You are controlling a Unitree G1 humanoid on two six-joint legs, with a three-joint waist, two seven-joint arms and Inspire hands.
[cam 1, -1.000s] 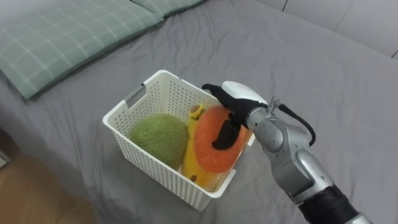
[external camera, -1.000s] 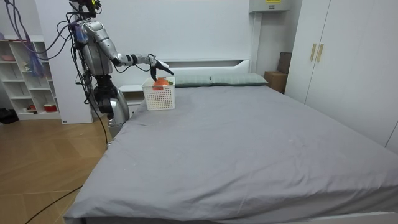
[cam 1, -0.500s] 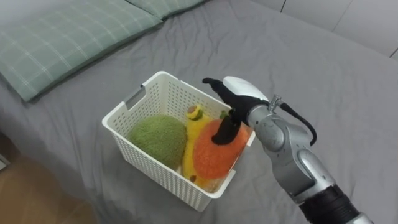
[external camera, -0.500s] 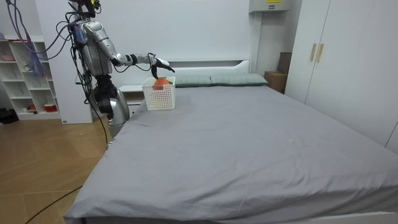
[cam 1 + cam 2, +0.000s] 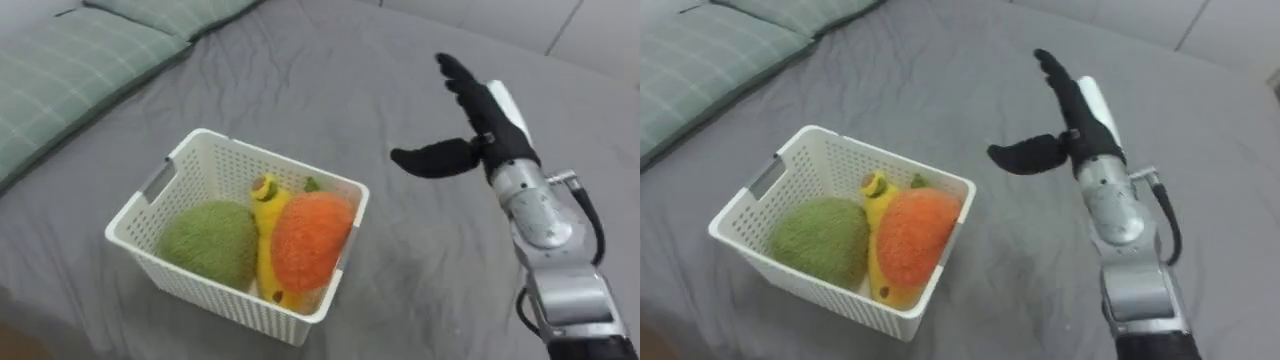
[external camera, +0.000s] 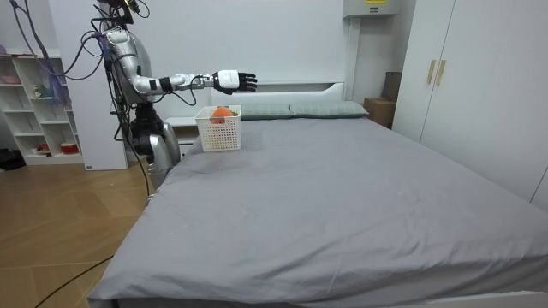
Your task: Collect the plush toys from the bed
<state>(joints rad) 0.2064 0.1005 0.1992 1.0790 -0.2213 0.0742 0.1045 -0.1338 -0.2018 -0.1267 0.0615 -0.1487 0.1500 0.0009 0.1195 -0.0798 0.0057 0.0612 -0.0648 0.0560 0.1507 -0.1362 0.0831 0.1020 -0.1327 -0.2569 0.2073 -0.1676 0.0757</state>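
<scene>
1. All the toys I can spot are in the white lattice basket (image 5: 232,152), which sits on the grey bed (image 5: 330,70) a short way from the checked pillow (image 5: 70,70).
2. The round green toy (image 5: 208,243) is on the robot's left. The yellow toy (image 5: 266,215) is wedged in the middle. The round orange toy (image 5: 310,238) is pressed against the right wall and rises a little above the rim.
3. My read on handling: these look like plush, so light, squashy and in no danger of breaking. The fuzzy pile should give fingers plenty of bite.
4. The place to take hold is across the fat middle of a ball. The orange one sits highest and looks easiest to reach, while the yellow one offers just its top end.
5. The basket itself looks like stiff, light plastic. A handle slot (image 5: 155,180) is cut into its far-left end wall, which is the natural spot to carry it by.
6. The right hand (image 5: 485,130) is up in the air over bare sheet, to the basket's right and well apart from it.
7. Its fingers are straight and fanned, the thumb juts sideways toward the basket, and it holds nothing.
8. In the room view the arm reaches out roughly level, with the hand above and beyond the basket. The robot stands upright at the bedside near the head end, with a shelf unit (image 6: 38,111) behind it.
9. Judging from this, the collecting looks close to finished.
</scene>
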